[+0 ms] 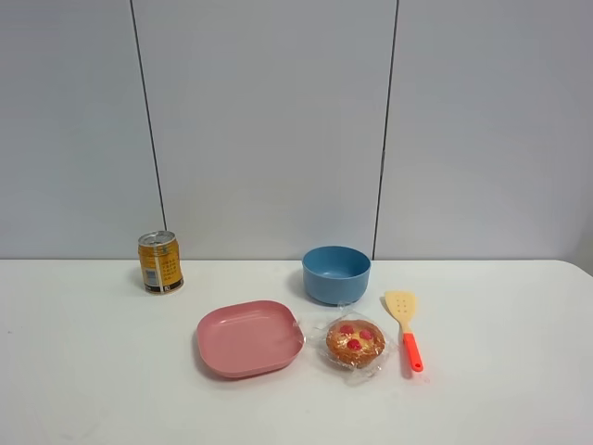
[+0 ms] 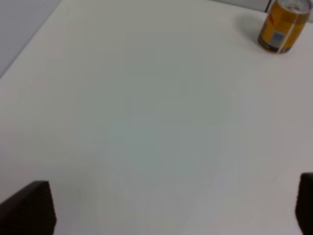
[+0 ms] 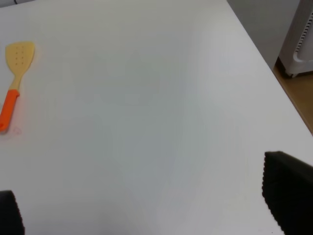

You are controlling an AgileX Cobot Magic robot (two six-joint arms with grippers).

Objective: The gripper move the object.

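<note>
The object, a round golden-brown pastry with red spots in clear plastic wrap [image 1: 355,341], lies on the white table between a pink plate [image 1: 248,337] and a spatula. Neither arm shows in the exterior high view. In the left wrist view my left gripper [image 2: 166,215] is open over bare table, with black fingertips [image 2: 27,210] at the frame's corners. In the right wrist view my right gripper [image 3: 149,210] is open over bare table, with one black fingertip [image 3: 288,193] showing well. The pastry shows in neither wrist view.
A blue bowl [image 1: 336,273] stands just behind the pastry. A yellow spatula with an orange handle [image 1: 406,326] lies to its right and shows in the right wrist view [image 3: 14,78]. A gold can [image 1: 160,262] stands back left, also in the left wrist view [image 2: 282,24]. The table's right edge [image 3: 274,73] borders wooden floor.
</note>
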